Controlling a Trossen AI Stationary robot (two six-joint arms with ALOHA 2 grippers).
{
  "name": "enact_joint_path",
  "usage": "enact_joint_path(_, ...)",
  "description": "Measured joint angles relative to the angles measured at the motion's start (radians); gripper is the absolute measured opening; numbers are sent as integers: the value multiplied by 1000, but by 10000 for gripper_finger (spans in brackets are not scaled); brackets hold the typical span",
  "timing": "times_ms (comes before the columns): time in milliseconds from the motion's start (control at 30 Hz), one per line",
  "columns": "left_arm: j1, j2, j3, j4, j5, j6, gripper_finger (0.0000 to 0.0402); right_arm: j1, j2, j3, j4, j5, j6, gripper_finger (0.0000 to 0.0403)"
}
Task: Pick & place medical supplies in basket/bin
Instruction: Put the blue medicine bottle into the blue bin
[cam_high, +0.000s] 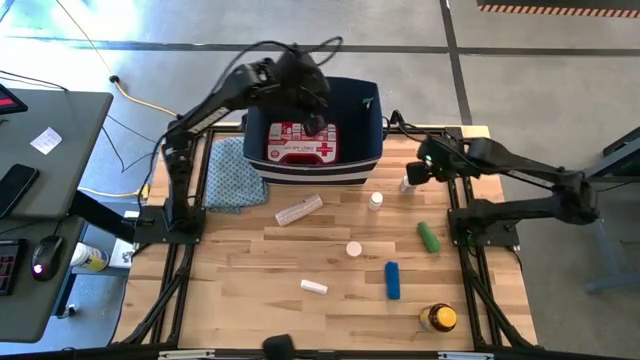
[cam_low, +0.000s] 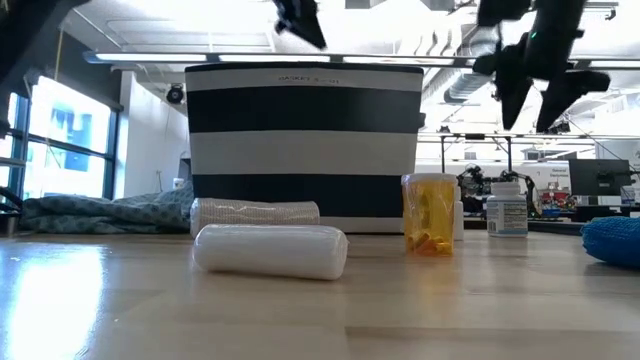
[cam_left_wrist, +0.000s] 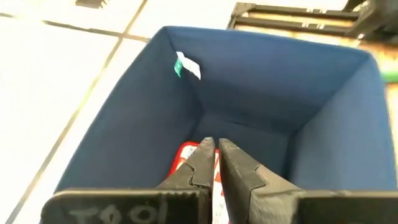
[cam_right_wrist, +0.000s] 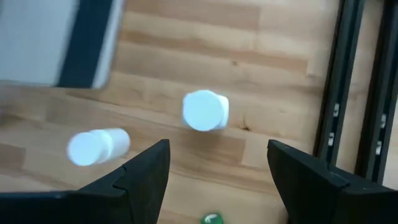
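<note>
The red first-aid kit (cam_high: 303, 143) lies flat on the bottom of the navy basket (cam_high: 372, 120) at the table's far side. My left gripper (cam_left_wrist: 216, 147) is shut and hangs above the kit, over the basket's rim in the low view (cam_low: 300, 20). My right gripper (cam_right_wrist: 217, 149) is open and empty, above two upright white bottles (cam_right_wrist: 205, 111) (cam_right_wrist: 96, 146) right of the basket. Lying on the table are a white tube (cam_high: 298, 210), a smaller white tube (cam_high: 314, 287), a green cylinder (cam_high: 428, 236) and a blue cylinder (cam_high: 392, 280). A white cap (cam_high: 353, 248) and the amber bottle (cam_high: 437, 318) stand upright.
The blue-green patterned cloth (cam_high: 235, 172) lies left of the basket. Black frame rails (cam_high: 470, 250) run along the table's left and right edges. A desk with a mouse and phone (cam_high: 40, 150) stands beyond the left edge.
</note>
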Motion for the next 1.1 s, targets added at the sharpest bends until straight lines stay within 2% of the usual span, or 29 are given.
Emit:
enact_joint_path(133, 0, -64, 0, -49, -48, -12, 60, -92, 69, 0, 26, -92, -123, 259)
enact_joint_path(300, 13, -134, 0, -203, -208, -47, 60, -135, 126, 0, 48, -128, -259, 259)
enact_joint_path(367, 39, -150, 0, -263, -230, -79, 60, -142, 148, 0, 48, -128, -286, 259)
enact_joint_path(600, 154, -171, 0, -383, -147, -147, 60, -179, 211, 0, 132, -177, -384, 259)
enact_joint_path(767, 208, -211, -1, -404, -128, -138, 60, -197, 258, 0, 116, -212, -358, 259)
enact_joint_path(967, 276, -250, 0, -408, -127, -119, 60, -197, 306, 0, 119, -184, -316, 259)
enact_joint_path(1100, 318, -262, 0, -415, -74, -120, 60, -197, 334, 0, 121, -158, -325, 259)
